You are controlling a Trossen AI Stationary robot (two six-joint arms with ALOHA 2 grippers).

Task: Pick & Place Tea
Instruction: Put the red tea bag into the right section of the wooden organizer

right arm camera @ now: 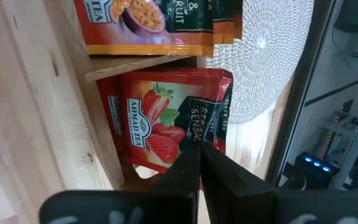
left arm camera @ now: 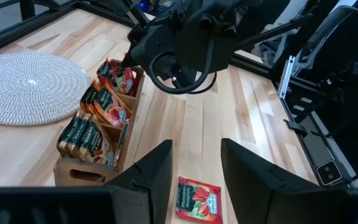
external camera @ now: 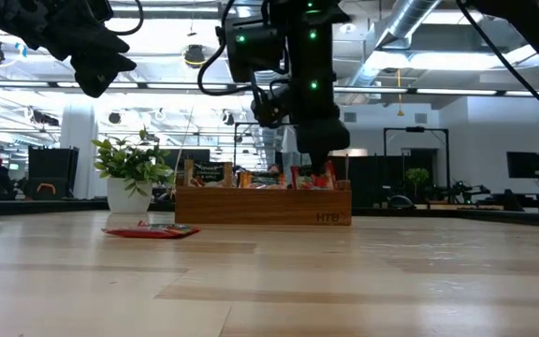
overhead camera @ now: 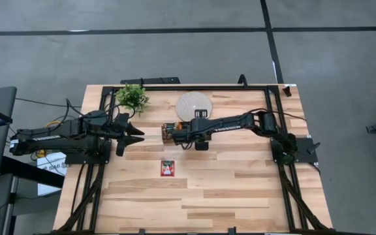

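Note:
A brown wooden tray [overhead camera: 167,128] holds upright tea sachets, red strawberry ones [left arm camera: 114,78] in one end compartment and orange and dark ones [left arm camera: 86,134] in the others. One red sachet [overhead camera: 168,168] lies flat on the table, apart from the tray. My right gripper [right arm camera: 197,149] reaches down into the tray's end compartment and is shut on a red sachet [right arm camera: 160,124]. My left gripper [left arm camera: 194,165] hangs open above the table, left of the tray, with the flat sachet [left arm camera: 199,199] below and ahead of it. My right gripper pinches a red strawberry sachet by its top edge [right arm camera: 209,132] between its two fingers, coming from above and pointing down. The sachet stands upright with its lower part inside the tray's end compartment [external camera: 330,178]. Whether one sachet or more is caught, I cannot tell.
A round white woven disc [overhead camera: 194,105] lies just beyond the tray, and a small potted plant [overhead camera: 132,97] stands at the far left. A black frame [overhead camera: 269,117] borders the table. The near half of the tabletop [overhead camera: 227,196] is bare wood.

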